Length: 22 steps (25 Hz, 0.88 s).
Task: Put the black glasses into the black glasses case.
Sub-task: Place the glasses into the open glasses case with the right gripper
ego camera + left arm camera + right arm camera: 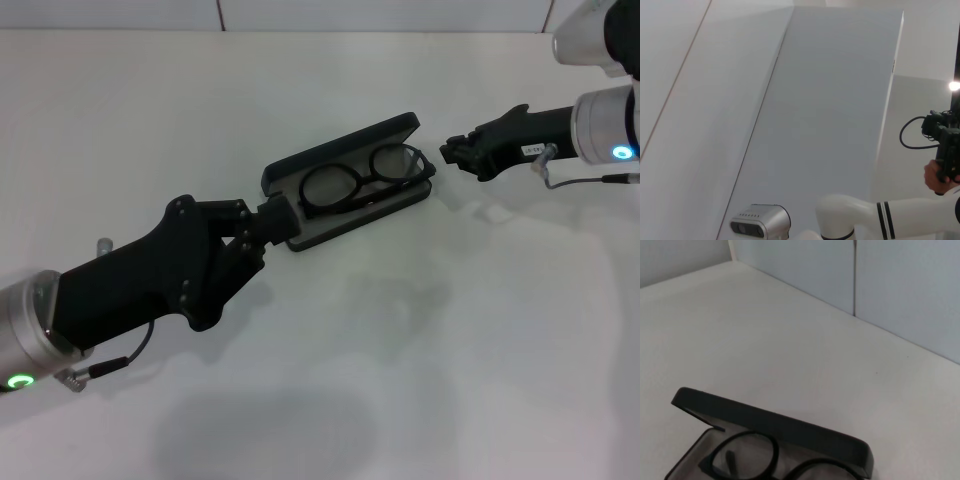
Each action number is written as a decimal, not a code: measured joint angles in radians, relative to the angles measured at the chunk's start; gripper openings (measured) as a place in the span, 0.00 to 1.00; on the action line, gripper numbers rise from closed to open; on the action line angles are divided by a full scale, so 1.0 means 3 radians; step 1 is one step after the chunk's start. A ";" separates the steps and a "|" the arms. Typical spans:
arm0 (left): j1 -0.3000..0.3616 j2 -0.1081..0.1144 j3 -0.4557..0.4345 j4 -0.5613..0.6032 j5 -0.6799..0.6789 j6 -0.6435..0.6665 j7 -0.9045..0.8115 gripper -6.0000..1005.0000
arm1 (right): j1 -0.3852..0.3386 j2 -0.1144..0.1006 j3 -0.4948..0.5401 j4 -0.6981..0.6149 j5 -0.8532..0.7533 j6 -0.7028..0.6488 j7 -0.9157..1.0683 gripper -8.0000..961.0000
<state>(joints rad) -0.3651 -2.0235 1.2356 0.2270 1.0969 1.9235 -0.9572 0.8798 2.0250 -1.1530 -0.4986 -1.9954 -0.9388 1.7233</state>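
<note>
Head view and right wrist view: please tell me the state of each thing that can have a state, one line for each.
black glasses case: open, lid raised, lying on the table.
black glasses: inside the case's lower half, lenses facing up.
left gripper: at the case's near end but higher up, not touching it.
right gripper: beside the case's far end, not touching it.

black glasses case (345, 190): matt black hard shell, grey felt-like lining | black glasses (358, 178): smooth black plastic-looking frame, clear lenses | table (420, 340): smooth matt white | left gripper (285, 220): matt black plastic look
</note>
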 joint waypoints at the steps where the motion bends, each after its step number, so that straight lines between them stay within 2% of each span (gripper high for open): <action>1: 0.0000 0.0000 0.0001 0.0000 0.0000 -0.0003 0.0000 0.05 | 0.0011 0.0001 0.0000 0.0025 0.0017 0.0009 -0.0015 0.09; 22: -0.0005 -0.0010 0.0008 0.0000 -0.0001 -0.0072 0.0000 0.05 | 0.0199 0.0009 -0.0057 0.0371 0.0231 0.0084 -0.0102 0.09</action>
<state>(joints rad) -0.3666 -2.0265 1.2379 0.2270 1.0967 1.9018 -0.9572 0.9395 2.0278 -1.1702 -0.3874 -1.9261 -0.9137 1.6928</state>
